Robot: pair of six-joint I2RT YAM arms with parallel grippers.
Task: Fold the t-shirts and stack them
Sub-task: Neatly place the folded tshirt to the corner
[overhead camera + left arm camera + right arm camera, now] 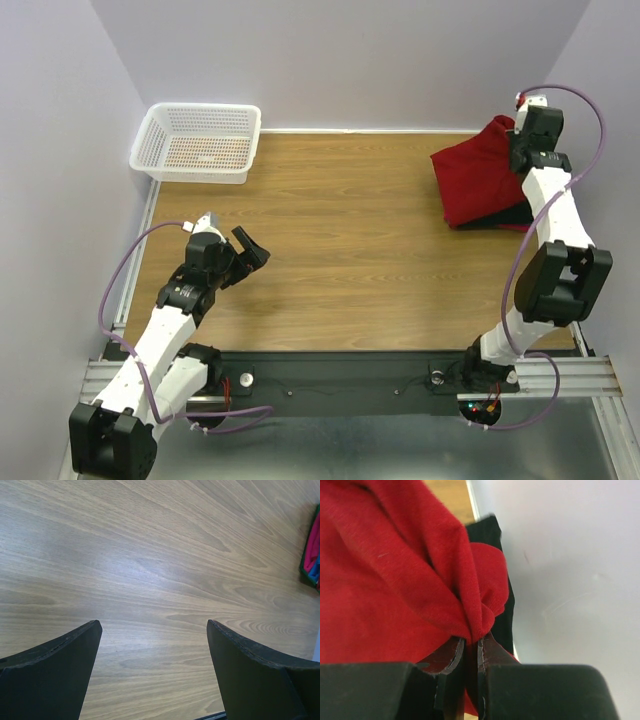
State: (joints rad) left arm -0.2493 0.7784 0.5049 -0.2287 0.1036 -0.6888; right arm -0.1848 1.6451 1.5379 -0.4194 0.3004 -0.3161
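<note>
- The table (350, 250) is showing bare wood grain over most of its top in the overhead view.
- The right arm (555, 270) is reaching from its base at 5 o'clock up the table's right edge towards the far corner at 2 o'clock.
- The left arm (170, 320) is leaning from its base at 7 o'clock in over the table, ending at about 8 o'clock.
- The red shirt (480, 180) is lying rumpled on the table at 2 o'clock, close to the right wall (570, 570), with its far corner bunching up at the right arm's tip.
- The basket (190, 170) is sitting in the far left corner at 10 o'clock, well apart from the shirts.
- A black shirt (510, 218) is lying under the red shirt, its edge peeking out at the pile's near side and along the wall side in the right wrist view.
- Folded shirts (312, 550), pink-red and blue, are showing at the 3 o'clock edge of the left wrist view.
- The left gripper (250, 250) is hanging over bare wood, touching nothing, its jaws standing wide apart.
- The right gripper (471, 642) is pinching a fold of the red shirt, its jaws nearly together with the cloth gathering between them.
</note>
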